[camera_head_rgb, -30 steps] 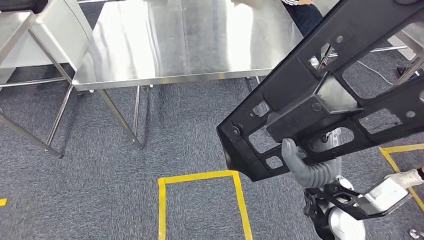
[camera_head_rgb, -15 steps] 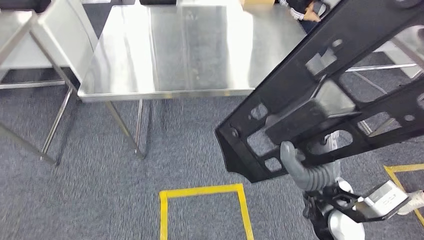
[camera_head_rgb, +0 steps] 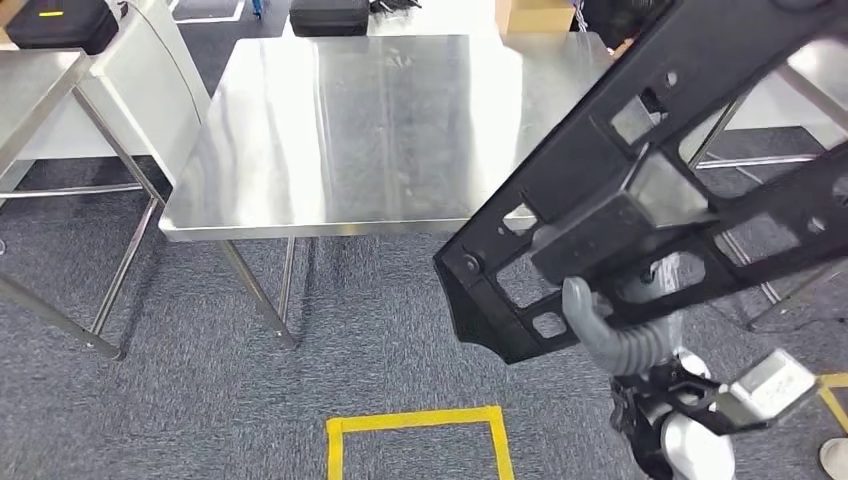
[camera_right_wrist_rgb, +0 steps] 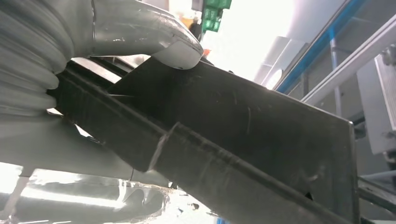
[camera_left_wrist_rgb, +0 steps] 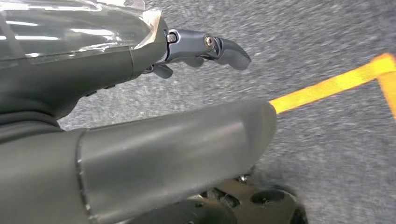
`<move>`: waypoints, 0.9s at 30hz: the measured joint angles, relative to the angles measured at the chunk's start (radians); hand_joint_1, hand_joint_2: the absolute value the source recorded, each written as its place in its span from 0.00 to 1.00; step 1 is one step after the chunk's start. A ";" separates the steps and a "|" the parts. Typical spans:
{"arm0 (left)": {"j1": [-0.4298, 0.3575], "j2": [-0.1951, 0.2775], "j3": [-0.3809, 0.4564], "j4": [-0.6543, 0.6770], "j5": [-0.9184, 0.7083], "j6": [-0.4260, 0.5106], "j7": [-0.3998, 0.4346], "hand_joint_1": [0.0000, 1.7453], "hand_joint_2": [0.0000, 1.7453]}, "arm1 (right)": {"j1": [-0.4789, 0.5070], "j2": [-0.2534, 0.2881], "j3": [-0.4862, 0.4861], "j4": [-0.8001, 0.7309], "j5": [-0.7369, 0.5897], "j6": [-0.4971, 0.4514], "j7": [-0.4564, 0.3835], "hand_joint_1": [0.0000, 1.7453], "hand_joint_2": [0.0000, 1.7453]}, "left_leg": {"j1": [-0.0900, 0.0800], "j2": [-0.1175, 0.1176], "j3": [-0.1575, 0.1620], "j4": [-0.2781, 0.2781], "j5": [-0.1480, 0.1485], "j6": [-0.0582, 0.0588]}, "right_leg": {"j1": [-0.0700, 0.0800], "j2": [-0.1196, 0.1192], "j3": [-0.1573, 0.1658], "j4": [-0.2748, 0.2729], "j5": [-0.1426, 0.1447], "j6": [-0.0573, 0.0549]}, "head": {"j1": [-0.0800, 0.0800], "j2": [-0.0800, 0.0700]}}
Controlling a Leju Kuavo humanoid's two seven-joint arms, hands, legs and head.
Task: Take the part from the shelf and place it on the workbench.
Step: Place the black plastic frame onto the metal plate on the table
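Gripping the black part, your right hand carries it; the workbench has drawn closer. Placement remains. Your left hand hangs, fingers loosely curled, holding nothing.

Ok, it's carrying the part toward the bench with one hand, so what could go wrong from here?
The part is long and held by the right hand alone, gripping near its low end, so it could twist or slip. Its low corner hangs about level with the bench edge and might strike it. The left hand hangs by the floor, giving no support.
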 joint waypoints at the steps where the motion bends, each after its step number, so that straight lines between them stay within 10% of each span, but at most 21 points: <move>1: -0.001 -0.002 0.001 0.000 0.000 0.001 -0.002 0.00 0.00 | -0.012 0.001 0.003 0.010 -0.008 0.007 0.009 0.94 1.00 | 0.008 0.001 -0.039 0.045 -0.022 -0.011 | -0.002 0.000 0.008 0.000 -0.010 -0.003 | -0.001 0.000; 4: 0.001 -0.003 0.006 0.000 0.001 0.002 -0.005 0.00 0.00 | -0.051 0.005 0.023 0.057 -0.034 0.034 0.040 0.94 1.00 | 0.035 0.005 -0.123 0.075 -0.078 -0.041 | -0.014 0.006 0.035 0.001 -0.040 0.009 | -0.001 0.000; 7: 0.002 -0.005 0.009 0.001 0.000 0.002 -0.006 0.00 0.00 | -0.097 0.014 0.055 0.111 -0.057 0.054 0.062 0.94 1.00 | 0.053 0.014 -0.114 -0.072 0.037 -0.062 | -0.029 0.009 0.079 0.002 -0.077 0.032 | -0.003 0.000; 9: 0.001 -0.007 0.011 0.004 0.000 0.002 -0.006 0.00 0.00 | -0.120 0.018 0.070 0.135 -0.062 0.059 0.066 0.94 1.00 | 0.049 0.021 -0.101 -0.139 0.108 -0.055 | -0.030 0.007 0.097 -0.005 -0.096 0.050 | -0.006 0.000; 12: -0.001 -0.008 0.014 0.003 0.000 0.002 -0.007 0.00 0.00 | -0.145 0.023 0.082 0.156 -0.063 0.060 0.070 0.94 1.00 | 0.039 0.019 -0.084 -0.159 0.111 -0.022 | -0.027 0.003 0.104 -0.003 -0.093 0.079 | -0.008 0.000; 17: -0.001 -0.009 0.016 0.003 -0.002 0.001 -0.007 0.00 0.00 | -0.160 0.024 0.093 0.177 -0.077 0.060 0.074 0.94 1.00 | 0.039 0.007 -0.017 -0.195 0.086 0.009 | -0.023 -0.001 -0.069 0.241 -0.106 0.082 | -0.001 0.000; 20: 0.000 -0.009 0.016 0.003 -0.010 -0.001 -0.010 0.00 0.00 | -0.174 0.024 0.105 0.204 -0.095 0.059 0.084 0.94 1.00 | 0.036 0.000 0.033 -0.202 0.052 0.012 | -0.017 -0.001 -0.138 0.240 -0.148 0.073 | 0.000 0.000; 24: 0.000 -0.007 0.016 0.004 -0.023 -0.001 -0.017 0.00 0.00 | -0.189 0.025 0.117 0.229 -0.106 0.052 0.087 0.94 1.00 | 0.032 -0.005 0.099 -0.207 -0.011 0.000 | -0.012 -0.016 -0.097 0.020 0.007 0.089 | 0.001 0.000; 27: -0.002 -0.005 0.015 0.003 -0.033 -0.003 -0.020 0.00 0.00 | -0.196 0.025 0.125 0.235 -0.107 0.039 0.090 0.94 1.00 | 0.031 0.000 0.146 -0.203 -0.028 -0.017 | -0.008 -0.014 -0.054 -0.012 0.030 0.058 | -0.001 0.000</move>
